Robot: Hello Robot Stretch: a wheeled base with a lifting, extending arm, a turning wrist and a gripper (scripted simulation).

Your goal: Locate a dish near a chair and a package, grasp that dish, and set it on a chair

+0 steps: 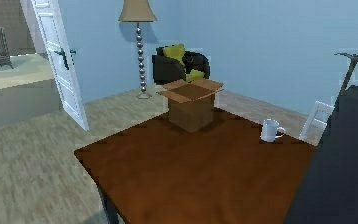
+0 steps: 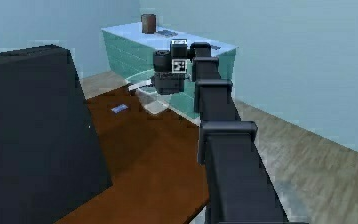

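Around me the light is soft and even, bright on the blue walls, a dull sheen across my tabletop.

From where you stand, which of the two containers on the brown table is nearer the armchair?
The cardboard box, brown with its flaps open, at the far corner of the table. The white mug stands farther toward the forward view's right.

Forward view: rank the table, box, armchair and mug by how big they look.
1. table
2. box and armchair: these look alike, and the armchair stands farther off and partly behind the box, so I leave them unranked.
3. mug
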